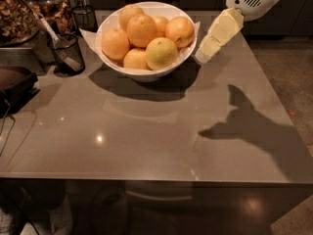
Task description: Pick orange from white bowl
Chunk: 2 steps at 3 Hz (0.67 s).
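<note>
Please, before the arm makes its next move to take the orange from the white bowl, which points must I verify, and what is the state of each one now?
1. Orange uncovered: ok. The orange lies on top of the pile in the white bowl.
2. Tool above the orange: not ok. The tool hangs outside the bowl, beside its right rim.
3. Tool carries nothing: ok, nothing is seen at it.
4. Room around the orange: not ok. The yellow-green fruit and other oranges crowd close to it.
5. Bowl upright on the table: ok.
</note>
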Motion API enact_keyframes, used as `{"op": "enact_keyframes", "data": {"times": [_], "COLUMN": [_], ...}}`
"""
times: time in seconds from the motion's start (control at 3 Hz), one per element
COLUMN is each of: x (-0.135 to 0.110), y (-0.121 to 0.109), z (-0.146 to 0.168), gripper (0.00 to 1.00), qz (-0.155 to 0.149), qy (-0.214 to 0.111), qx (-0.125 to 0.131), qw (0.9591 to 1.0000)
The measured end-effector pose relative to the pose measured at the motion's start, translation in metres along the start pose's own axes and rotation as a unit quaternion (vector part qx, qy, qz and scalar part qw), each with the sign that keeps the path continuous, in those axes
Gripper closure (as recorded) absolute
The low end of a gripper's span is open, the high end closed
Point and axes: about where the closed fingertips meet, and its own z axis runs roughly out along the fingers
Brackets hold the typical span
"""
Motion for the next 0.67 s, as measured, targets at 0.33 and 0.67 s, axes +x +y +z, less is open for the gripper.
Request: {"op": "enact_keyframes", "data": {"times": [0.33, 0.67], "x": [-0.028, -0.066], "y": [-0.008, -0.007], "z": [0.020, 0.040], "gripper": [0.00, 0.00], "qz": [0.008, -0.008], "qy": [0.006, 0.015], "qx": [-0.010, -0.024], "qw": [0.9999, 0.9996]}}
